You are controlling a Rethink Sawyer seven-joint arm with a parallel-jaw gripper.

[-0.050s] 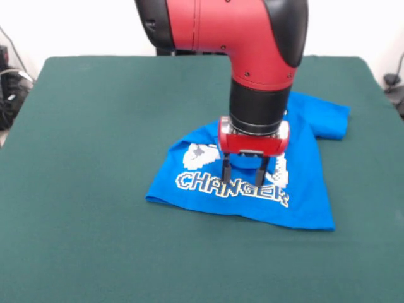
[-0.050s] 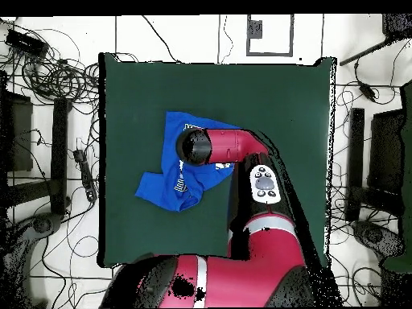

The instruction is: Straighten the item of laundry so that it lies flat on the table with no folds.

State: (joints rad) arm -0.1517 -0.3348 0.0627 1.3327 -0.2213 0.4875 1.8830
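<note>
Here my claw (image 1: 243, 175) hangs straight down over the blue T-shirt (image 1: 303, 189), its two dark fingers (image 1: 225, 169) spread apart with nothing between them, tips at or just above the cloth by the white "CHANGER" lettering (image 1: 230, 186). The shirt lies rumpled near the middle of the green table (image 1: 95, 126), one sleeve (image 1: 331, 120) sticking out to the side, its upper part bunched beneath my wrist. From above, my arm (image 2: 229, 146) hides much of it.

Front view: camera across worktop (image 1: 95, 189), facing arm, angled down, fairly close; worktop's side edges and far edge in frame. Overhead view: camera high above, looking straight down, farther back; whole worktop (image 2: 273, 105) plus surrounding floor cables. Both share green worktop surface, turned half round.
</note>
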